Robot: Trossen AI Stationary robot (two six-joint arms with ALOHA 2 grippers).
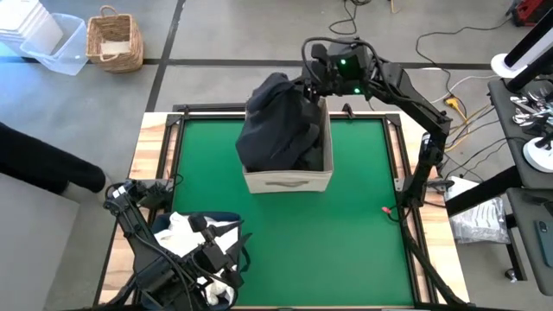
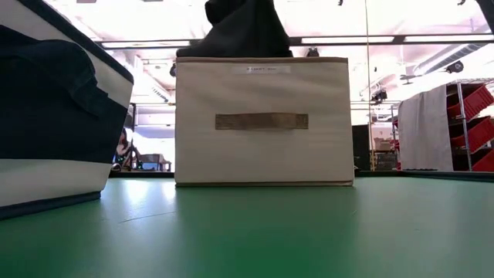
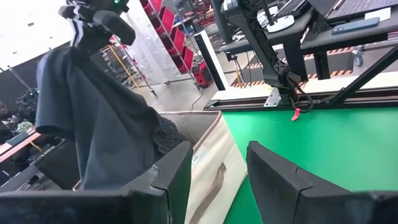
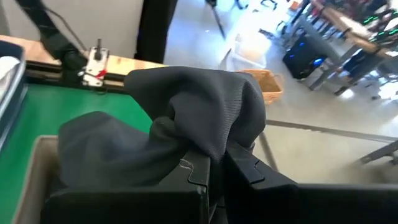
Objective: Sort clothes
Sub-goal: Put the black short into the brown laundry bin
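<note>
A charcoal garment (image 1: 276,121) hangs from my right gripper (image 1: 304,89), which is shut on it above the far rim of the beige fabric box (image 1: 289,180). Its lower folds lie inside the box (image 3: 205,155) and bulge over the box's left rim. In the low view the garment (image 2: 239,31) rises above the box's top edge (image 2: 262,120). At the table's near left, my left gripper (image 3: 214,180) is open and holds nothing. It stands over white clothes (image 1: 186,229) in the navy bin (image 2: 54,116) and points toward the box. My right gripper pinches a bunched fold at the garment's top (image 4: 208,146) between its two fingers; how many layers, I cannot tell. The fingers come from the right, slanting a little downward. The cloth hangs slack below them, its lower part resting in the box.
A small red object (image 1: 386,210) lies on the green mat near the right edge. Beyond the table's far left stand a wicker basket (image 1: 115,39) and a clear plastic tub (image 1: 52,43). Cables and equipment stands fill the floor at the right.
</note>
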